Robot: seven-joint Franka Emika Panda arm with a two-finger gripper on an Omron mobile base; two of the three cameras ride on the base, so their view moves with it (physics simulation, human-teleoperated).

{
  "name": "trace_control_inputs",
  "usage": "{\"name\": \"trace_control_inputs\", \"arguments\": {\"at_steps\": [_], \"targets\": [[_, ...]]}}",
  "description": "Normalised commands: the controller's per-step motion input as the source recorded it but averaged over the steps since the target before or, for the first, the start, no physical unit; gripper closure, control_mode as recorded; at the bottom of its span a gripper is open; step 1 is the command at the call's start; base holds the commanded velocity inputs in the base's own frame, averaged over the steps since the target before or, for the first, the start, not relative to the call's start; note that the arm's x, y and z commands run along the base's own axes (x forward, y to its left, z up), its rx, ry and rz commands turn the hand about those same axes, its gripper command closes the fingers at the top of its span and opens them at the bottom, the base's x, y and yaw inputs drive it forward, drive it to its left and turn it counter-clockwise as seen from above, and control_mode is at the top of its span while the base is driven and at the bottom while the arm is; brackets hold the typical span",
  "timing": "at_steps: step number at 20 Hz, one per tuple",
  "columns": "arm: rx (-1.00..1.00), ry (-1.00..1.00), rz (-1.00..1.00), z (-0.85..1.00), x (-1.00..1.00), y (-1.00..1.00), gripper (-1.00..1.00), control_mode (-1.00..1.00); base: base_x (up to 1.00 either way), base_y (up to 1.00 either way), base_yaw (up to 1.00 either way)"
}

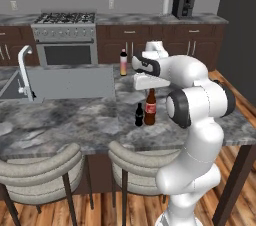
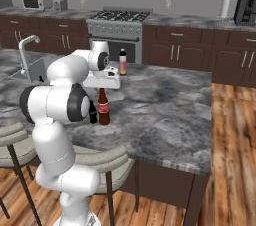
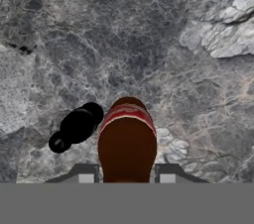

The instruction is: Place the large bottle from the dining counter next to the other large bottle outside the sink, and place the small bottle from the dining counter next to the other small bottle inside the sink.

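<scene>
The tall dark-brown cola bottle [image 1: 150, 108] [image 2: 103, 109] with its red label and cap stands on the marbled dining counter [image 1: 65, 120]. My gripper [image 1: 150, 89] [image 2: 102, 88] [image 3: 126, 176] hangs open straight above it. In the hand view one fingertip sits on each side of the bottle's [image 3: 127, 143] top, and I cannot tell if they touch it. A small black bottle [image 1: 139, 115] [image 2: 93, 112] [image 3: 77, 125] stands just left of it. The pale cream-pink bottle [image 1: 123, 63] [image 2: 122, 62] stands further back, right of the grey sink [image 1: 70, 84] and its white faucet [image 1: 24, 69].
Two grey stools [image 1: 37, 172] [image 1: 137, 162] are tucked under the counter's near edge. A stove [image 1: 65, 37] stands against the back wall, with a coffee machine [image 1: 183, 4] and a paper towel roll [image 1: 166, 5] on the rear counter. A microwave [image 2: 36, 0] sits at the far left.
</scene>
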Motion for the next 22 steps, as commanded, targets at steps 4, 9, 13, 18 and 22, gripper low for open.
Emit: {"name": "trace_control_inputs", "arguments": {"at_steps": [4,9,13,18,22], "targets": [[0.00,0.00,0.00,0.00,0.00,0.00,1.00,-1.00,0.00,0.00,0.00],[-0.01,0.07,-0.01,0.29,-0.19,-0.11,1.00,-1.00,0.00,0.00,0.00],[0.00,0.12,-0.04,0.57,-0.44,-0.13,1.00,-1.00,0.00,0.00,0.00],[0.00,0.07,-0.02,0.53,-0.59,-0.01,1.00,-1.00,0.00,0.00,0.00],[0.00,0.00,-0.04,0.20,-0.83,0.00,1.00,-1.00,0.00,0.00,0.00]]}}
